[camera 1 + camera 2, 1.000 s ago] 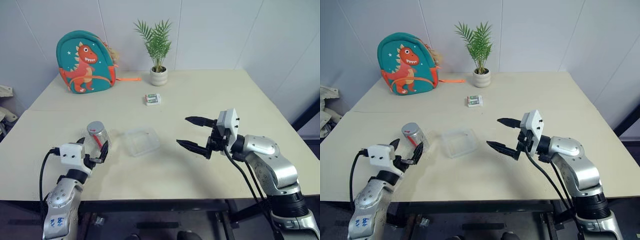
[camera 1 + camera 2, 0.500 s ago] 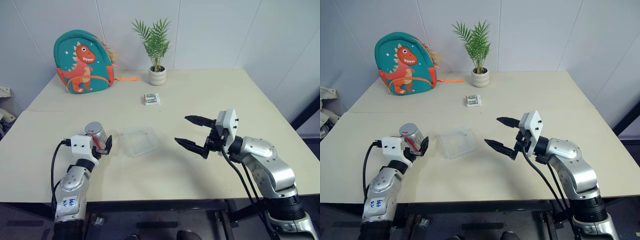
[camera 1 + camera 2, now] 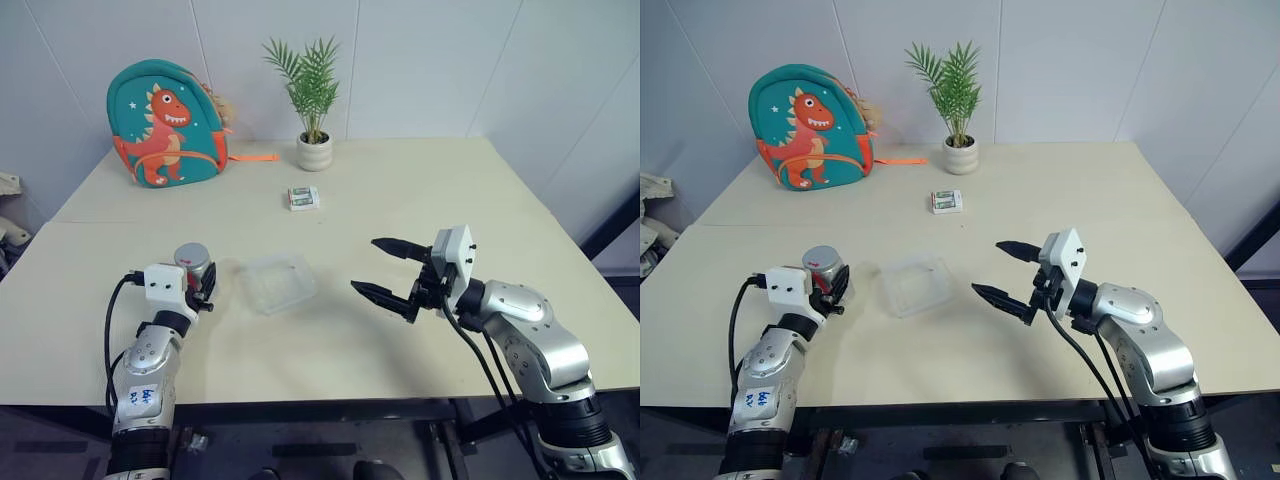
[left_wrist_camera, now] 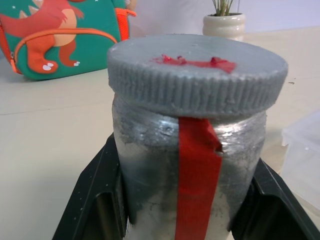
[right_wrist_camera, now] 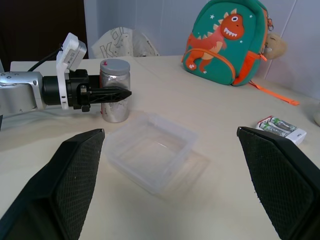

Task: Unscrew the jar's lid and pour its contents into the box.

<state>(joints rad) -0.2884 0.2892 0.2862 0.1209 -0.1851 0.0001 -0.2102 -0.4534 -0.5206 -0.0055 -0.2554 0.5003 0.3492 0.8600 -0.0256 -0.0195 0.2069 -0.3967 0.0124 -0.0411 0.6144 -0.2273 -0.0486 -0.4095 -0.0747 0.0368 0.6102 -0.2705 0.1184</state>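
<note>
Nearby, box (image 3: 279, 282) beside jar (image 3: 196, 268)

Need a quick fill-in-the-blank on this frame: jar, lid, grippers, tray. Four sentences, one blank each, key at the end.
1. The left gripper is shut on the silvery cylindrical ____.
2. The round grey ribbed lid is still ____ the jar.
3. The right gripper hangs with its jaws ____.
4. The shallow clear plastic tray lies ____ the two grippers.

Missing words: jar; on; open; between
</note>
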